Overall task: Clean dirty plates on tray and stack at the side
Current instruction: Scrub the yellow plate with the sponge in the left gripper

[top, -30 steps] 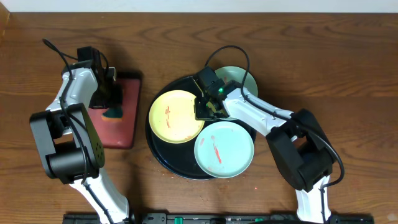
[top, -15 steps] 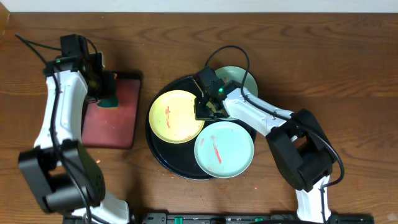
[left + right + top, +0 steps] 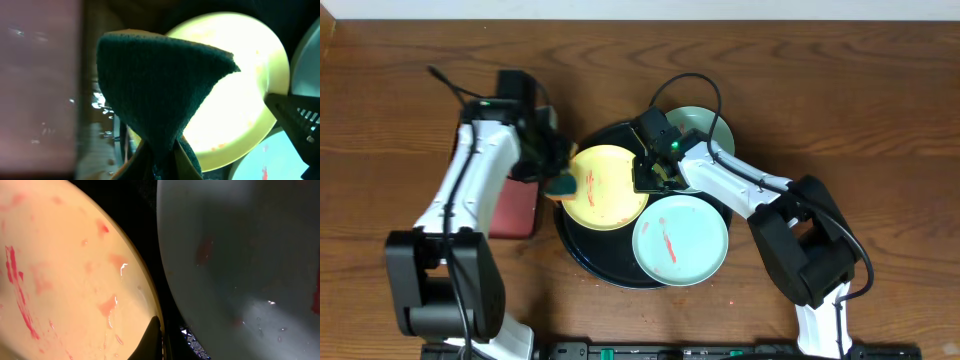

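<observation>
Three plates (image 3: 680, 240) on black tray (image 3: 582, 245) | wooden table (image 3: 820, 90) | red tray (image 3: 515, 208) beside

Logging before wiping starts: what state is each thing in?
Yellow plate: red smears, on tray.
Front mint plate: red smears, on tray.
Rear mint plate: red smears, at tray's back.
Sponge: gripped, at yellow plate's left edge.
Left end effector: shut on sponge.
Right end effector: shut, at yellow plate's rim.

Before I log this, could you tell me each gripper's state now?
Left gripper: closed, holding the dark green sponge.
Right gripper: closed on yellow plate's rim.
</observation>
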Motion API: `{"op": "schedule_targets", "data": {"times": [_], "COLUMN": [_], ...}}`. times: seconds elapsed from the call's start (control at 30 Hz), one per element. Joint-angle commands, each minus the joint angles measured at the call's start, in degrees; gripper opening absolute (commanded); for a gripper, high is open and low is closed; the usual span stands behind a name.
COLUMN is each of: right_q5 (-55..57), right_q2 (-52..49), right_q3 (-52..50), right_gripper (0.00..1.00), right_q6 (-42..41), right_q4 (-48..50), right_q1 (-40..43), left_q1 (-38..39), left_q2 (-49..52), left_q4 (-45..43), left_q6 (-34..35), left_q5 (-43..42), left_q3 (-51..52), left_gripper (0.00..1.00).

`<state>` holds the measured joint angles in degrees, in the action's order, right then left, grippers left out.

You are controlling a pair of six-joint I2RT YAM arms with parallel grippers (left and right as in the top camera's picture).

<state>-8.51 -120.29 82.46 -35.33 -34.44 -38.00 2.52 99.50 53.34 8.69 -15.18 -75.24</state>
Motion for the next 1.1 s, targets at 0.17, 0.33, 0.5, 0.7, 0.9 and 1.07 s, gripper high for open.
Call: {"op": "schedule_targets", "data": {"times": [0.17, 0.33, 0.5, 0.7, 0.9, 1.07], "right_q5": [0.5, 0.5, 0.5, 0.5, 0.1, 0.1], "right_q2": [-1.4, -1.4, -1.4, -1.4, -1.4, -1.4], "right_q3": [0.6, 0.6, 0.6, 0.6, 0.6, 0.6], "right_gripper": [0.01, 0.01, 0.01, 0.01, 0.01, 0.01], "right_q6": [1.1, 1.1, 1.1, 1.1, 1.1, 1.1], "right_q4": [0.2, 0.2, 0.2, 0.1, 0.1, 0.1], "right_q1": [-0.7, -0.7, -0.7, -0.7, -0.7, -0.7], "left_q1": [5.8, 7.5, 8.9, 10.5, 10.6, 10.6], "left_q2": [0.7, 1.1, 2.2, 2.4, 2.4, 2.4], "left_q4": [-11.5, -18.9, -21.0, -21.1, -22.4, -25.9], "left_q6": [6.7, 6.7, 6.7, 5.7, 4.7, 6.7], "left_q5": [2.6, 2.6, 2.6, -3.5, -2.5, 13.5], "left_q3": [9.8, 15.3, 16.6, 16.6, 16.6, 16.6], "left_gripper": [0.07, 0.08, 0.07, 0.07, 0.07, 0.08]}}
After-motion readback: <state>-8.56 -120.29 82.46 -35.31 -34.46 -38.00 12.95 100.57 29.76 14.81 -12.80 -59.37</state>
